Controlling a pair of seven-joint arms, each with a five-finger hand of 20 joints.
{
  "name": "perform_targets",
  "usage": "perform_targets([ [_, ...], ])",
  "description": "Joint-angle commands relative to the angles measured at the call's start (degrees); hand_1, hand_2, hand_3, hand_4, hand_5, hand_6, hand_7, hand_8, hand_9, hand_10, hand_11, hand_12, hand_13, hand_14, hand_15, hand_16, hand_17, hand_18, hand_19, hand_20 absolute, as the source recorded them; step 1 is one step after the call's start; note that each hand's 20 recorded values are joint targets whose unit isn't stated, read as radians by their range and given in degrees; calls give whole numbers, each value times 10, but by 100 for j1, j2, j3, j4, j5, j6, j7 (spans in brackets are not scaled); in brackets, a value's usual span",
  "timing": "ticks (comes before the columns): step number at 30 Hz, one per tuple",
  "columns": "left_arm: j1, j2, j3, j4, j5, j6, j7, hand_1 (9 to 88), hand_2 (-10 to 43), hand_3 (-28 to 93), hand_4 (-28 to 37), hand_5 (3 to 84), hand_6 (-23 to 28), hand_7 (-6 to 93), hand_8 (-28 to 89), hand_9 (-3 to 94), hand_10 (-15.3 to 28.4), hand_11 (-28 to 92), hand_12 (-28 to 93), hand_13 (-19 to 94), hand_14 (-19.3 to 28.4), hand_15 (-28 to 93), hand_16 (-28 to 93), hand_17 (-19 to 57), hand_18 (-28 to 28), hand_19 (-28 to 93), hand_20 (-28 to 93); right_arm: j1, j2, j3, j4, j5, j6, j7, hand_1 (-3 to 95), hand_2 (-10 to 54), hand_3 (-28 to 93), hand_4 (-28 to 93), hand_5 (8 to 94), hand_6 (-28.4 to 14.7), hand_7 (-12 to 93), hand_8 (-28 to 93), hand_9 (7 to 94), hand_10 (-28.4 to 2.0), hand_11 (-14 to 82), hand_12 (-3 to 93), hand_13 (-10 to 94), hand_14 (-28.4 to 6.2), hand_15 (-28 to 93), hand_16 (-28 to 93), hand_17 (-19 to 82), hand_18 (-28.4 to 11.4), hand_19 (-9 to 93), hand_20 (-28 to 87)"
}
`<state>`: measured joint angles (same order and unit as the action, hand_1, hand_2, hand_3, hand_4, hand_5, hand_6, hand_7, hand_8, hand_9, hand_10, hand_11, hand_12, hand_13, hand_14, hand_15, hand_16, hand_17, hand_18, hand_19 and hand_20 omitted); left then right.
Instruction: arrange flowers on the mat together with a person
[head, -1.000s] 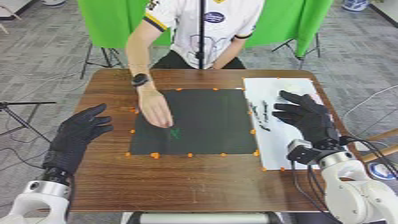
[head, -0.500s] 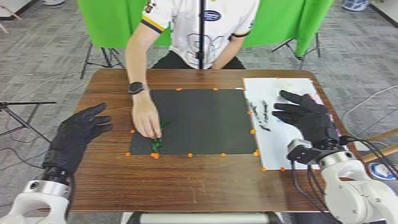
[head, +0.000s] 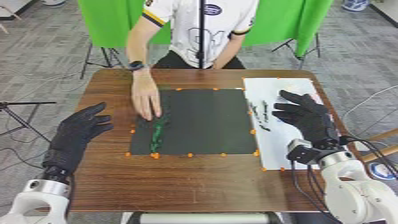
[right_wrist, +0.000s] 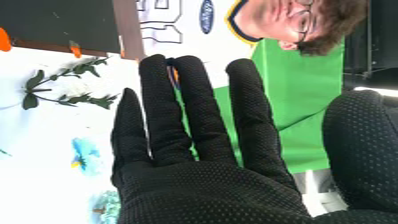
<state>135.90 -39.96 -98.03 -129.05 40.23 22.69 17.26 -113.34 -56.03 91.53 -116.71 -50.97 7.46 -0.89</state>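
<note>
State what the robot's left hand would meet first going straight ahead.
The left hand would probably meet the person's hand first, near the watch, though relative heights are hard to judge.

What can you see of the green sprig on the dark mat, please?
The green sprig is long and slender, bright green along its stem, with darker, leafy-looking parts near its far end. It lies along the left side of the dark mat, roughly lengthwise, its near end close to an orange marker at the near edge. The person's hand is at its far end; whether the fingertips touch it I cannot tell.
</note>
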Motion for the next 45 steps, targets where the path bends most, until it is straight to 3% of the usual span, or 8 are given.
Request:
perform_targets([
  [1,85,-13,23,7,-27,41,14,277,51,791,-238,361,90,189,-123,334,199,370,90,248,259,639,-135,-73,223,567,69,-46,16,11,-31,1,49,-71,141,143,755,-271,453,-2,210,-150,474,-195,201,122,315,-213,472,41,2,-195,463,155],
  [8,97,-16,-11,5,-21,34,-3,276,50,792,-237,362,91,188,-123,335,198,370,90,248,258,640,-135,-72,222,566,68,-33,91,32,-225,-176,250,26,145,142,752,-270,453,-2,210,-150,475,-196,203,123,318,-213,479,44,12,-199,482,163],
  [15,77,-7,-20,-15,-3,57,-47,276,50,793,-237,361,90,189,-123,335,198,370,90,248,258,639,-134,-73,223,567,69,-128,223,208,-705,-1085,820,683,182,104,758,-252,470,-12,220,-149,517,-192,235,129,393,-213,550,47,102,-229,603,203],
  [23,102,-39,-118,-50,58,50,-224,277,50,791,-238,361,90,189,-123,334,198,370,90,249,258,640,-134,-73,223,568,70,-186,656,302,-1401,-3346,1439,2879,255,43,719,-225,495,-34,231,-144,567,-195,265,139,519,-193,632,63,247,-247,760,200],
  [25,155,-15,-142,-62,38,88,-185,277,50,791,-238,360,90,190,-123,334,198,370,90,249,259,640,-135,-73,223,567,70,-239,794,244,-1465,-3705,1726,3209,275,22,702,-211,509,-42,239,-142,579,-198,279,145,545,-185,645,75,287,-248,820,121],
  [30,194,-26,-170,-71,55,64,-235,278,51,791,-239,361,90,189,-123,336,199,371,89,248,258,640,-135,-74,223,567,70,-433,844,376,-1585,-4497,1519,4065,313,-15,684,-202,530,-57,246,-136,594,-205,313,156,585,-180,692,97,393,-217,927,24],
  [37,166,-71,-222,-68,82,7,-325,277,52,790,-238,361,90,190,-123,337,198,374,90,249,258,640,-135,-73,223,566,70,-619,987,280,-1663,-6096,770,5389,355,-37,648,-181,557,-80,244,-122,618,-219,411,192,639,-166,730,127,474,-194,932,150],
  [45,119,-44,-192,-40,59,20,-251,276,50,791,-236,362,91,190,-124,338,199,374,89,249,259,640,-135,-73,223,566,70,-963,982,370,-1562,-6889,124,6215,381,-55,625,-167,573,-107,191,-104,638,-230,468,214,684,-161,738,150,525,-183,932,212],
])
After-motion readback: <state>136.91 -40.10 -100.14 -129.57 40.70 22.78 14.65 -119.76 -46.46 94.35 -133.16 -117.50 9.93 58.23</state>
